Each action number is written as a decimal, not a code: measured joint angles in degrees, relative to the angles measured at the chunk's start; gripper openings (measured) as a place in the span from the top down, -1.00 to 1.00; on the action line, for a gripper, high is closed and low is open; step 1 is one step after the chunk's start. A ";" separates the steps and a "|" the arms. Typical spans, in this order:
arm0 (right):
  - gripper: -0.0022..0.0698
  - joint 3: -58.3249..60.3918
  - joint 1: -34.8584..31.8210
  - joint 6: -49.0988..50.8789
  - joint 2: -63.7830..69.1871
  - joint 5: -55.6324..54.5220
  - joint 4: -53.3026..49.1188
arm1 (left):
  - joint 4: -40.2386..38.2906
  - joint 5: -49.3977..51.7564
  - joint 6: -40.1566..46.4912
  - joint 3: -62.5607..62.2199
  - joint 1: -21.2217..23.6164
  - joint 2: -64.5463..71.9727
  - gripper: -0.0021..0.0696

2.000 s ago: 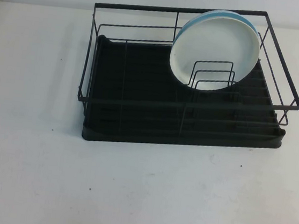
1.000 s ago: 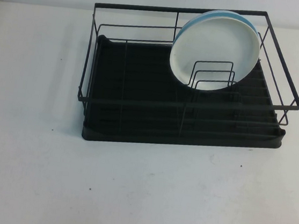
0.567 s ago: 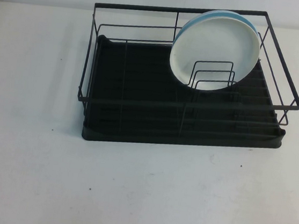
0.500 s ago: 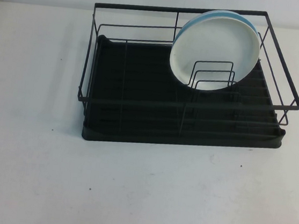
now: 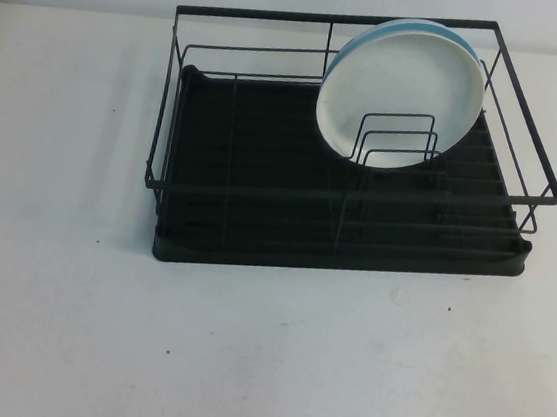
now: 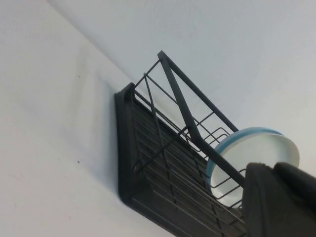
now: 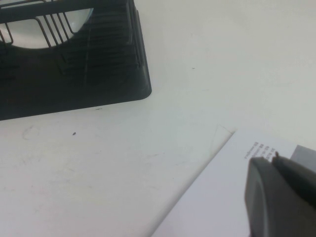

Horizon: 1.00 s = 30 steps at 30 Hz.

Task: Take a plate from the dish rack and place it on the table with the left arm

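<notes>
White table, dish rack near far edge, white plate upright against blue plate, left gripper near-left corner, right gripper over printed sheet, text unreadable, grips can't tell.

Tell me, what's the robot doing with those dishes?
Nothing is being handled yet. A white plate stands on edge in the black dish rack, with a light blue plate right behind it. The table in front of the rack is where the white plate should go. The left claw is off to the rack's left, looking along it toward the plates. The right claw waits near the table's right edge, over a white sheet. Neither touches anything.
</notes>
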 joint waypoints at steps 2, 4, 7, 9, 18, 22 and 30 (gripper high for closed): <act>1.00 0.00 0.00 0.00 0.00 0.00 0.00 | -1.10 0.59 -0.43 0.00 -0.12 0.00 0.95; 1.00 0.00 0.00 0.00 0.00 0.00 0.00 | -1.13 5.91 -0.41 -1.45 -0.12 0.00 0.95; 1.00 0.00 0.00 0.00 0.00 0.00 0.00 | 2.83 16.91 1.65 -8.95 -0.12 4.23 0.95; 1.00 0.00 0.00 0.00 0.00 0.00 0.00 | 7.21 24.21 5.33 -16.69 -0.12 9.56 0.95; 1.00 0.00 0.00 0.00 0.00 0.00 0.00 | 15.11 46.22 45.47 -52.32 -0.12 38.35 0.95; 1.00 0.00 0.00 0.00 0.00 0.00 0.00 | 13.52 47.69 55.42 -64.71 -0.12 49.89 0.95; 1.00 0.00 0.00 0.00 0.00 0.00 0.00 | 8.32 52.78 62.40 -84.34 -1.08 74.21 0.55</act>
